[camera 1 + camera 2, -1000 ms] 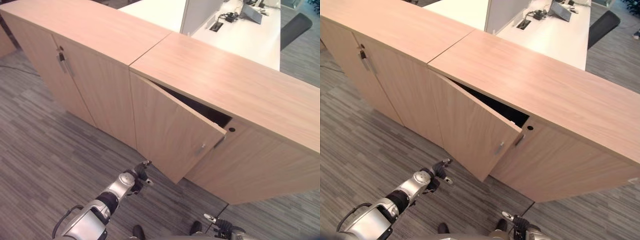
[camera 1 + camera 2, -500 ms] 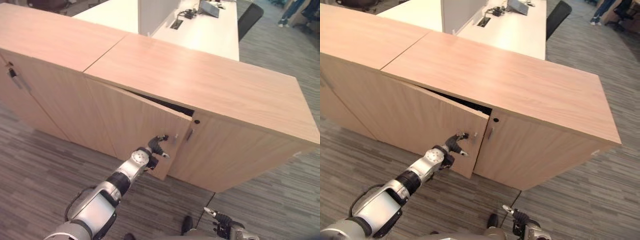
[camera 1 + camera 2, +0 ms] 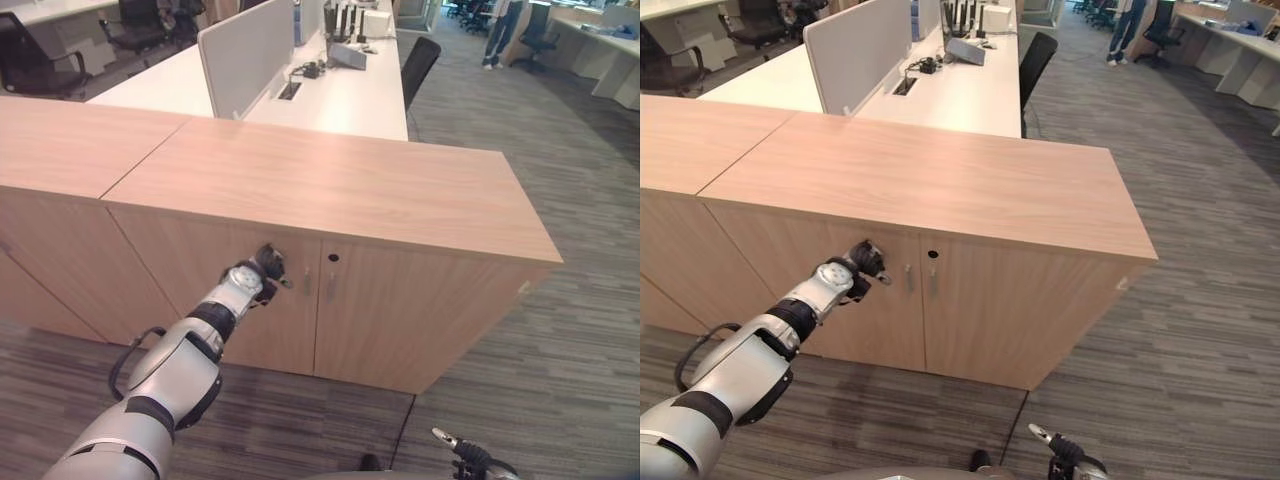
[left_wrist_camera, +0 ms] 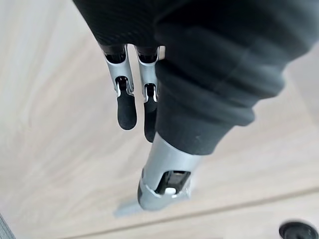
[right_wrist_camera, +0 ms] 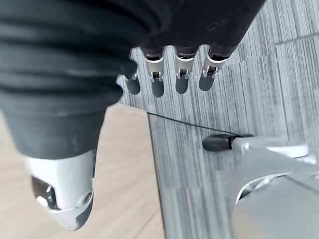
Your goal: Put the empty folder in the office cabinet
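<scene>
At front of the office cabinet (image 3: 330,190), the robot's left hand (image 3: 268,264) rests fingers straight against the closed left door (image 3: 200,280), just beside the pair of slim handles (image 3: 318,284) at centre. Both doors sit flush. Right hand (image 5: 164,74) hangs low over grey carpet (image 3: 560,330), fingers relaxed & empty. White desk (image 3: 330,85) w/ divider stands behind the cabinet. Folder's whereabouts can't be told.
</scene>
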Motion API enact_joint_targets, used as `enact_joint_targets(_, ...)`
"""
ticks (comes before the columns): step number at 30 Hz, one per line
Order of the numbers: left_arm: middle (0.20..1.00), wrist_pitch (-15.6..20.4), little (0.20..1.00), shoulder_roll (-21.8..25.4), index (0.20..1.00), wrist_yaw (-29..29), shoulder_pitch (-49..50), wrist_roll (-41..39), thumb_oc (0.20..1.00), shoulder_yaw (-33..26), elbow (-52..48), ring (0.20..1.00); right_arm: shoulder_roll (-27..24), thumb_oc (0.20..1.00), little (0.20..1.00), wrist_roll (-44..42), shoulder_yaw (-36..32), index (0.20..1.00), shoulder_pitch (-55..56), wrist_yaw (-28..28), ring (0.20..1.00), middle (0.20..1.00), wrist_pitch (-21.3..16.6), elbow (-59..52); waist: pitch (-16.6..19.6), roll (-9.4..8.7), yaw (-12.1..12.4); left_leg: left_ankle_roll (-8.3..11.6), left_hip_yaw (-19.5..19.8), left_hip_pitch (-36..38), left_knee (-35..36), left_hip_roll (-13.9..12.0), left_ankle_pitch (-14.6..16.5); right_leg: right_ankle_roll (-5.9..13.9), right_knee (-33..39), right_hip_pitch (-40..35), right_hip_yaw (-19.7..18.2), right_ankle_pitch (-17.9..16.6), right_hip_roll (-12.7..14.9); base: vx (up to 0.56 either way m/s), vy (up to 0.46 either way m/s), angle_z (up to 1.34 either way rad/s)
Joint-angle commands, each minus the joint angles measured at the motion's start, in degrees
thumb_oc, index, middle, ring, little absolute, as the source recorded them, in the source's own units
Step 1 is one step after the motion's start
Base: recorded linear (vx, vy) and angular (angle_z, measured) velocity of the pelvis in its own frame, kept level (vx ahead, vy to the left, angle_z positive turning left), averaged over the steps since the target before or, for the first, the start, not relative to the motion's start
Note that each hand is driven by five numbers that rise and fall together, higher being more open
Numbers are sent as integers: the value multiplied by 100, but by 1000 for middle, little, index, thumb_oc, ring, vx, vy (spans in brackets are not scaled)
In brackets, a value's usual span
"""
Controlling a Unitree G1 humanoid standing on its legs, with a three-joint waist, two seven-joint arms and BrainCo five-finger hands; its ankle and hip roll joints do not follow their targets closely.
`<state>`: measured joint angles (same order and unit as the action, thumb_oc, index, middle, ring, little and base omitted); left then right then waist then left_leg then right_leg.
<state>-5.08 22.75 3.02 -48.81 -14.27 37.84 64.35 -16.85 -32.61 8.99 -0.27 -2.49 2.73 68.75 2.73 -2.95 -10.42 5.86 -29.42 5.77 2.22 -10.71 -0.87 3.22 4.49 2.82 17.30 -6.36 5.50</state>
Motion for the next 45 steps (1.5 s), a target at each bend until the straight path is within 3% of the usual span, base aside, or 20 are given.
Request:
enact_joint_targets(1,1000,456,1000,502,1000,257,-1472,-46,1000,-854,498,1000,-348,1000,1000,-139,-98,1000,-206,3,1000,1000,-184,306,-266,191,-144,298,974,-46,-1084,-772,-40,120,51,-720,-302,994,-570,-20,-121,-25)
enact_joint_targets(3,1000,517,1000,655,1000,237,-1255,-331,1000,-985,306,1000,-374,1000,1000,-113,-123,1000,-203,-11,1000,1000,-169,324,-384,101,-27,109,1289,-382,-1674,-736,-180,-1,51,-729,-356,939,-558,-104,-104,-24)
enact_joint_targets(5,1000,654,1000,748,1000,231,-807,-714,1000,-1179,-30,1000,-349,1000,1000,-86,-179,1000,-215,-4,1000,1000,-184,345,-505,11,202,-114,2008,-987,-2005,-239,48,-5,51,-774,-450,965,-502,-83,-53,-37)
enact_joint_targets(6,1000,652,1000,750,1000,233,-800,-713,1000,-1182,-36,1000,-350,1000,1000,-86,-176,1000,-213,-4,1000,1000,-185,345,-493,20,182,-116,2031,-1020,-2037,-243,64,-3,51,-765,-432,967,-506,-4,-6,-36)
enact_joint_targets(7,1000,757,1000,790,1000,276,-392,-917,1000,-1372,-424,1000,-291,1000,1000,-21,-188,1000,-187,2,1000,1000,-186,333,-535,-57,336,-254,2406,-1307,-1969,176,357,26,51,-785,-524,957,-450,19,22,-25)
enact_joint_targets(9,1000,852,1000,672,1000,273,173,-1050,1000,-1499,-951,1000,-264,1000,1000,78,-190,1000,-207,31,1000,1000,-204,333,-677,-46,494,-281,2851,-1602,-1826,621,353,41,51,-827,-609,924,-466,-7,44,-25)
enact_joint_targets(11,1000,988,1000,454,1000,191,980,-1358,1000,-1785,-1416,1000,-161,1000,1000,135,-170,1000,-244,20,1000,1000,-223,297,-772,12,630,-272,3128,-1498,-1612,839,373,83,35,-861,-796,877,-507,14,84,-47)
enact_joint_targets(16,1000,967,1000,-195,1000,-145,2700,-2041,1000,-2309,-1840,1000,5,1000,1000,42,-338,1000,-243,8,1000,1000,-259,181,-493,160,690,-318,3168,-851,-599,883,267,127,37,-831,-813,876,-427,94,141,-73)
enact_joint_targets(18,1000,895,1000,-526,1000,-283,3297,-1885,1000,-2332,-1635,1000,134,1000,1000,39,-358,1000,-313,-6,1000,1000,-269,136,-348,241,719,-355,3189,-546,-41,904,148,145,50,-833,-818,903,-394,100,138,-9)
enact_joint_targets(21,1000,865,1000,-658,1000,-318,3664,-1766,1000,-2402,-1479,1000,168,1000,1000,118,-368,1000,-215,-3,1000,1000,-279,115,-275,278,738,-376,3142,-380,186,922,98,157,51,-856,-844,922,-378,57,84,-1)
enact_joint_targets(26,1000,819,1000,-1012,1000,-318,4227,-1058,1000,-2567,-374,1000,299,1000,1000,184,-401,1000,-87,21,1000,1000,-342,213,-213,283,797,-432,3109,-316,278,968,140,186,51,-841,-878,921,-320,27,69,3)
enact_joint_targets(30,1000,855,1000,-1089,1000,-227,4332,-494,1000,-2640,254,1000,361,1000,1000,116,-447,1000,-65,24,1000,1000,-380,350,-215,249,834,-455,3115,-326,278,989,163,191,51,-814,-885,909,-307,3,23,-1)
enact_joint_targets(32,1000,850,1000,-1095,1000,-97,4470,308,1000,-2599,763,1000,418,1000,1000,62,-436,1000,-23,28,1000,1000,-420,449,-217,212,865,-483,3099,-326,278,1005,185,206,51,-784,-895,880,-293,0,0,0)
enact_joint_targets(41,1000,715,1000,-1016,1000,-26,4938,1073,1000,-2819,1449,1000,441,1000,1000,-28,-463,1000,63,-48,1000,1000,-466,459,-241,153,918,-525,3061,-335,278,1013,224,225,51,-725,-931,839,-267,-7,19,-5)
enact_joint_targets(45,1000,667,1000,-969,1000,24,5079,889,1000,-3102,1513,1000,499,1000,1000,-35,-450,1000,108,-62,1000,1000,-453,442,-242,129,938,-535,3059,-351,278,1019,231,232,51,-692,-918,832,-267,-14,10,-4)
